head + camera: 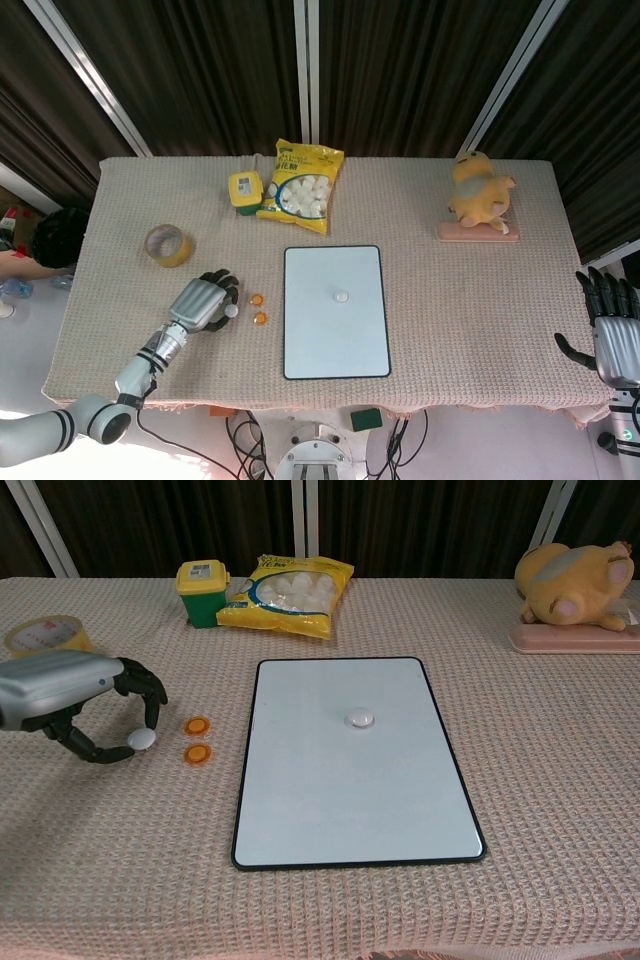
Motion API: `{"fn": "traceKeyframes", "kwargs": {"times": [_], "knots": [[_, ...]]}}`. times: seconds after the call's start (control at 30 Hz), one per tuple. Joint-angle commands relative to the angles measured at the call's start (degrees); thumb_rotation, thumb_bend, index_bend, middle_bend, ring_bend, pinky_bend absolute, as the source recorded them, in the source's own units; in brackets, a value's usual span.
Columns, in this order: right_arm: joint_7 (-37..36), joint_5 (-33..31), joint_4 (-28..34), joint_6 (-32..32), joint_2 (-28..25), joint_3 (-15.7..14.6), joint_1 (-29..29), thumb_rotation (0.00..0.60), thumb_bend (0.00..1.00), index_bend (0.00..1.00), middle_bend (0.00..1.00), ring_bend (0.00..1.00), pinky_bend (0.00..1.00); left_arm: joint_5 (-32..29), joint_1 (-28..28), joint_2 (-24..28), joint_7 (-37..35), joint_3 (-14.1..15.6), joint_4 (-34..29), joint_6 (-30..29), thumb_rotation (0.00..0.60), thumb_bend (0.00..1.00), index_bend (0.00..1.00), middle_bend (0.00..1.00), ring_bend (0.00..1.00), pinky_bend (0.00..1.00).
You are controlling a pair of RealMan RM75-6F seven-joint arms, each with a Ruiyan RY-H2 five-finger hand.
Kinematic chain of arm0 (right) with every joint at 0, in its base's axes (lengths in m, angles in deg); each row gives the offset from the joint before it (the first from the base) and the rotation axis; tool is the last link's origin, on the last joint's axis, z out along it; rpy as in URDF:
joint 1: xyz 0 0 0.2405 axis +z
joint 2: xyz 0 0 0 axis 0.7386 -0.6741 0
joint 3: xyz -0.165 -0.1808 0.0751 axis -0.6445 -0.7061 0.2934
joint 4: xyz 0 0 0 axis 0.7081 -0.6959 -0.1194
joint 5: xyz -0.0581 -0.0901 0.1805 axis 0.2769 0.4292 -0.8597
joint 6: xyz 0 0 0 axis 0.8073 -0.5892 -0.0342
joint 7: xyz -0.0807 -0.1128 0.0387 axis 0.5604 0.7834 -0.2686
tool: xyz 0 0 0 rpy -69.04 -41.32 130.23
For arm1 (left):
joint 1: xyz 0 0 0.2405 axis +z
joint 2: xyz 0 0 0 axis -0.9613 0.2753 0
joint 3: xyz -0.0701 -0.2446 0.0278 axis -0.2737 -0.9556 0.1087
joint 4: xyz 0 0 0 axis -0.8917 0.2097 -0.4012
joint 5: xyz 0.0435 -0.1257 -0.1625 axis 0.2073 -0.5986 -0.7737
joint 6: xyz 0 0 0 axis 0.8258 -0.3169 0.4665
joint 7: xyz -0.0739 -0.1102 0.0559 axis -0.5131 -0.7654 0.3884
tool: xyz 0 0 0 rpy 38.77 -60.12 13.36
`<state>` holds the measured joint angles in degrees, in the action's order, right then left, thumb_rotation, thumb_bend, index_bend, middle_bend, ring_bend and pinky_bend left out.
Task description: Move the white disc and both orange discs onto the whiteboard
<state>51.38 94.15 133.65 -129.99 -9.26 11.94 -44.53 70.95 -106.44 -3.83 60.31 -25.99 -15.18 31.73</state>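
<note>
My left hand (pixel 70 695) hovers low over the table left of the whiteboard (pixel 350 810) and pinches a white disc (pixel 141 738) between thumb and fingertip; the head view shows that hand (pixel 203 302) and disc (pixel 231 311) too. Two orange discs (pixel 198 724) (pixel 197 752) lie on the cloth just right of the hand, short of the board's left edge. A second white disc (pixel 360 719) sits on the whiteboard (pixel 335 340). My right hand (pixel 612 325) hangs beyond the table's right edge, fingers spread, holding nothing.
A tape roll (pixel 42 636) lies behind the left hand. A green-and-yellow tub (pixel 202 591) and a yellow snack bag (pixel 288 594) stand behind the board. A plush toy on a pink base (pixel 575 585) is at the far right.
</note>
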Motion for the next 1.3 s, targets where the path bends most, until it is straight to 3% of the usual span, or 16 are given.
{"fn": "traceKeyframes", "kwargs": {"times": [0.03,0.2,0.43,0.57,0.87,1.3], "knots": [[-0.05,0.06,0.02,-0.08,-0.04,0.02,-0.01,0.6,0.2,0.0,0.0,0.0,0.0,0.45,-0.66,0.73,0.01,-0.39,-0.85,0.08,0.599,0.28,0.48,0.25,0.14,0.27],[-0.1,0.05,-0.08,0.0,-0.02,-0.01,0.0,0.6,0.2,0.0,0.0,0.0,0.0,0.88,-2.6,1.8,1.98,-1.75,-3.97,0.6,0.599,0.28,0.48,0.25,0.14,0.28],[-0.05,0.21,0.02,-0.08,0.04,-0.04,0.0,0.6,0.2,0.0,0.0,0.0,0.0,-1.72,-8.73,0.81,1.26,-5.87,-7.74,6.9,0.599,0.28,0.49,0.25,0.14,0.26],[0.14,0.31,0.25,-0.19,-0.13,-0.06,-0.03,0.6,0.2,0.0,0.0,0.0,0.0,-3.75,-12.3,-2.67,-0.22,-8.08,-5.15,10.13,0.596,0.28,0.5,0.25,0.14,0.24],[0.21,0.25,0.77,-0.31,-0.74,0.03,-0.1,0.6,0.2,0.0,0.0,0.0,0.0,-7.4,-17.78,-12.49,6.63,-9.5,3.49,11.24,0.594,0.28,0.5,0.25,0.14,0.24],[-1.18,-0.18,0.16,-0.41,-1.48,0.25,-0.33,0.6,0.2,0.0,0.0,0.0,0.0,-13.42,-21.58,-18.38,11.72,-9.97,10.81,12.56,0.593,0.28,0.5,0.25,0.14,0.24]]}}
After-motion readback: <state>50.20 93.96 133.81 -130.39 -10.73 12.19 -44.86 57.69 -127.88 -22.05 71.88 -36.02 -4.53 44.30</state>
